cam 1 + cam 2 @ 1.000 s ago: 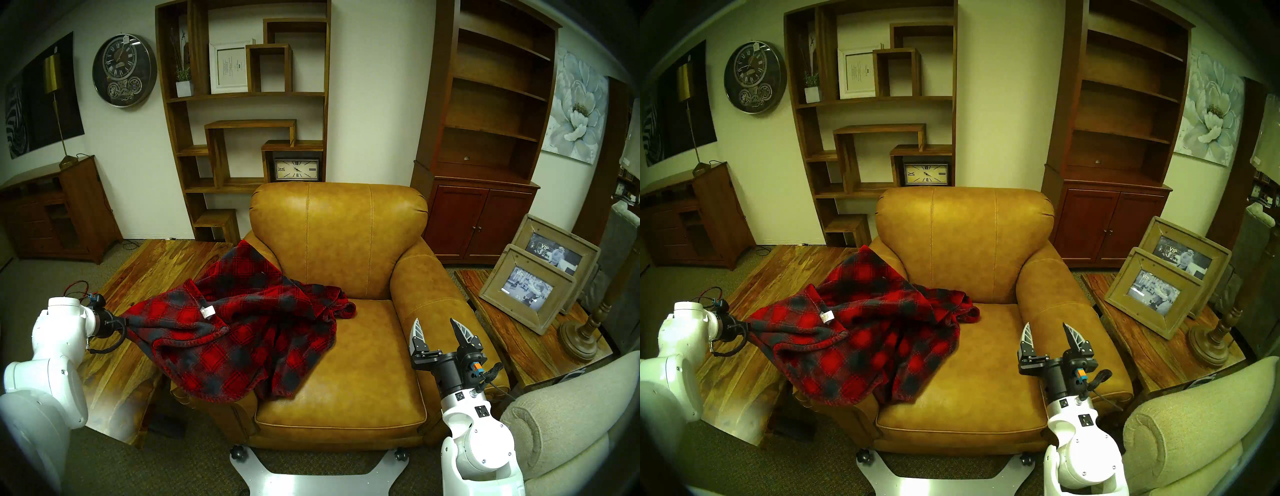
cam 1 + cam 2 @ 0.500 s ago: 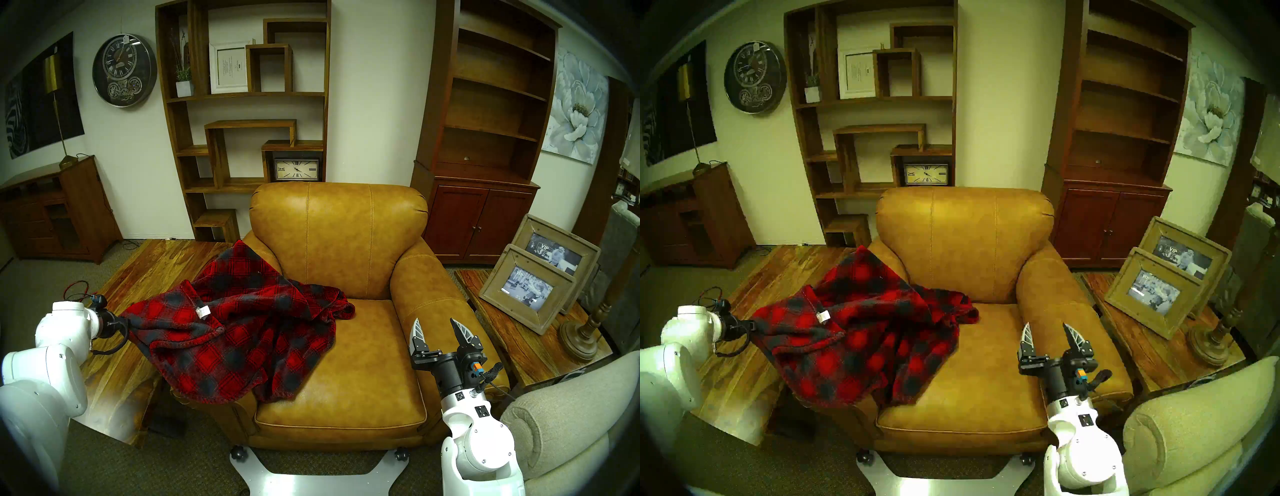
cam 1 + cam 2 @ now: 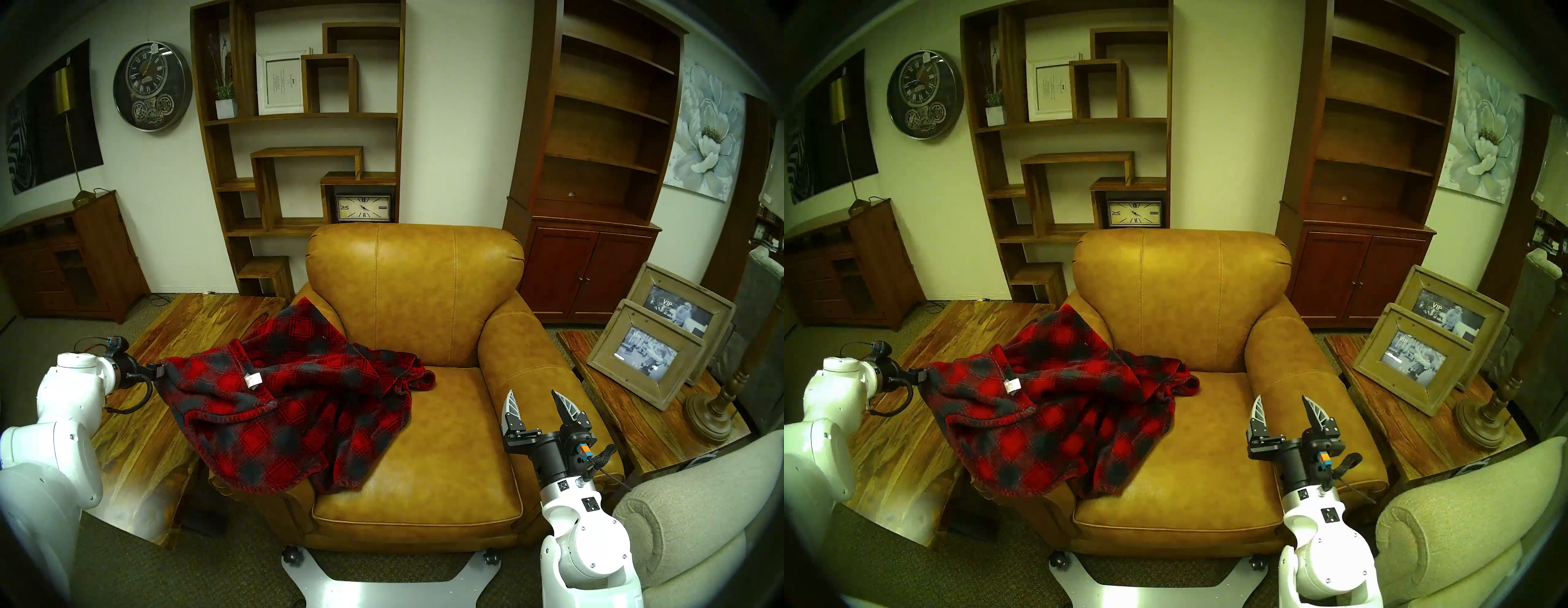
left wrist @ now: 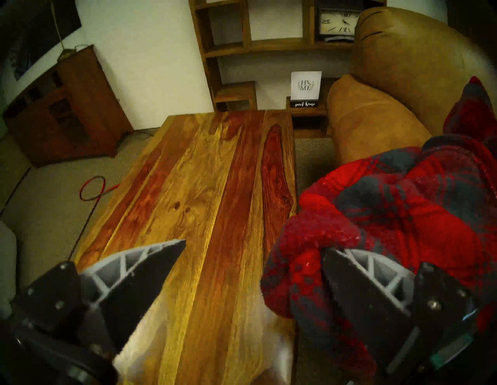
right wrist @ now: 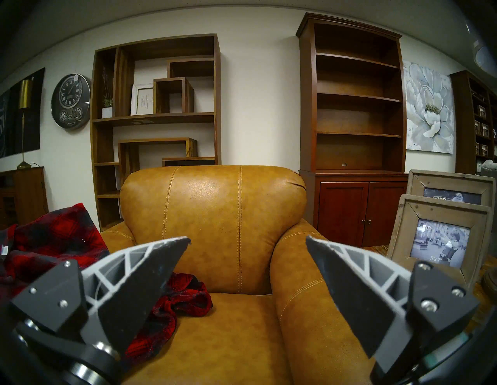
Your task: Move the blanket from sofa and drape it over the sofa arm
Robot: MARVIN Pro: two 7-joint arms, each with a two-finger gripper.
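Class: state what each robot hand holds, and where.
Neither holds anything. The left hand is open, one finger tucked in the blanket edge. The right hand is open, empty.

This looks like a furniture showroom dressed as a living room. The round wall clock at far left carries a hanging price tag, the two wooden picture frames on the right side table hold stock photos marked with their size, and the tall bookcase at far right stands nearly bare. Close around the leather armchair crowd a wooden coffee table, a fabric couch and further shelving at far right.
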